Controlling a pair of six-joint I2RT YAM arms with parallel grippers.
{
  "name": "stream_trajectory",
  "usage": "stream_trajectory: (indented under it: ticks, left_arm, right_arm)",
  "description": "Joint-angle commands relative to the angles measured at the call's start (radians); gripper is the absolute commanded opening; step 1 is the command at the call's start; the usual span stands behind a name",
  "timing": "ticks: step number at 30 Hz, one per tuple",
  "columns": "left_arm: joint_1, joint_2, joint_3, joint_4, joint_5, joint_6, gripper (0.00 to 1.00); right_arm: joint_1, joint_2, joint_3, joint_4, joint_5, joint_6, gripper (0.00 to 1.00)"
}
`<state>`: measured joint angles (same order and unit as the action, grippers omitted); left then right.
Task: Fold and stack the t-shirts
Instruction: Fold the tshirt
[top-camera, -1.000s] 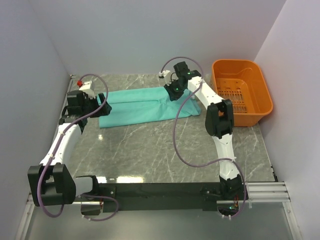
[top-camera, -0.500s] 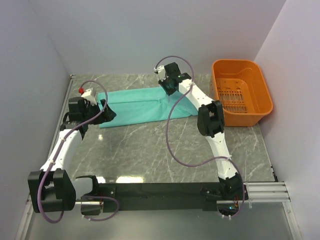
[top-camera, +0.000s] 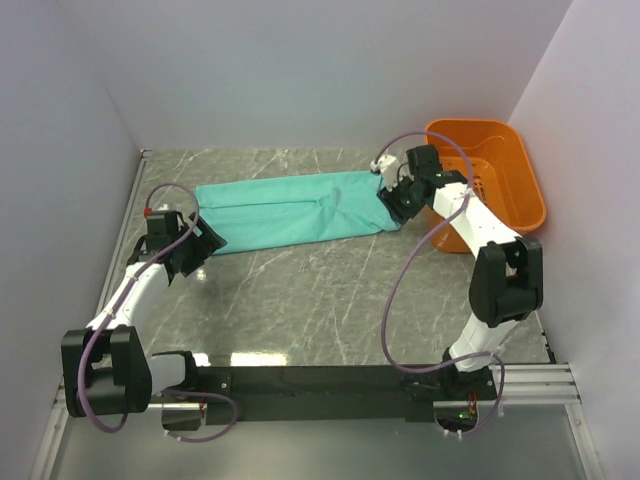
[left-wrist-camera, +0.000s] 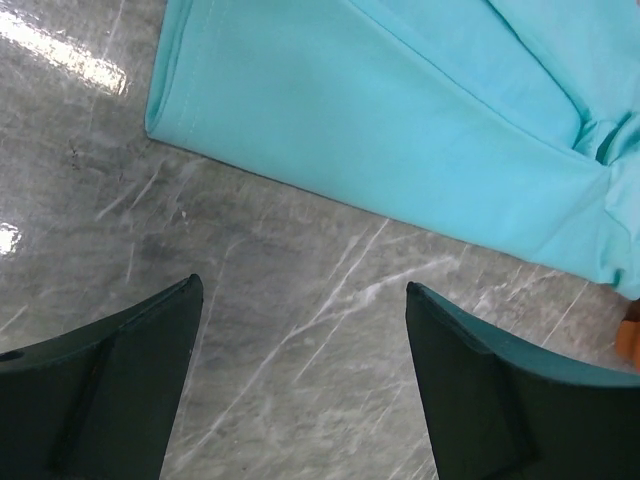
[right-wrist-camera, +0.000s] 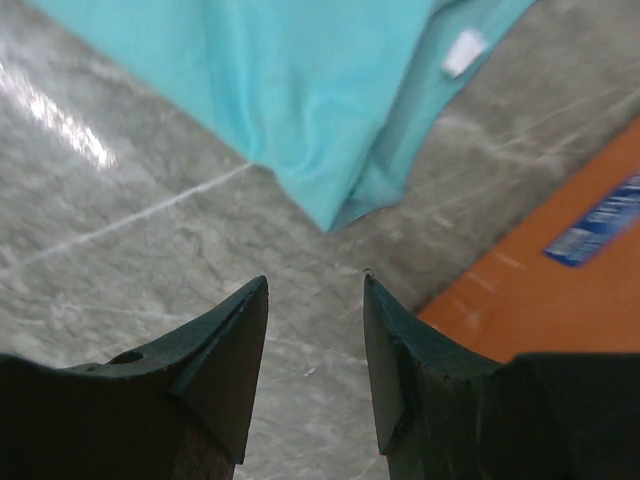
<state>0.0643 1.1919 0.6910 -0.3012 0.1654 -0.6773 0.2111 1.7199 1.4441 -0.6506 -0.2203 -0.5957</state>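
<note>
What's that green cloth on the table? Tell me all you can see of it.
A plain teal t-shirt, soft cloth, folded lengthwise into a long band, with stitched hems and a small white label near its right end. It lies on the grey marbled table, its right end near the orange basket. The left hand and right hand hover open by its ends; neither grips it.

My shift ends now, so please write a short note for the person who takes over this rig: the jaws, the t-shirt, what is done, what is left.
Left gripper: jaws open, empty, over the marble table beside the left end of the t-shirt.
Right gripper: jaws open, empty, at the shirt's right corner, near the orange basket.
The t-shirt lies as a long strip across the far side, white neck label at its right end.
Done: apparently the lengthwise fold.
Left: fold the strip shorter, then stack. Only one shirt is visible.
</note>
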Motion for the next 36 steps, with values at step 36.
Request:
stream_trajectory:
  ticks: [36]
  left_arm:
    - [0.002,0.314,0.116,0.099,-0.136,-0.166,0.85]
  right_arm:
    - [0.005,0.311,0.140,-0.060,0.038,-0.085,0.41]
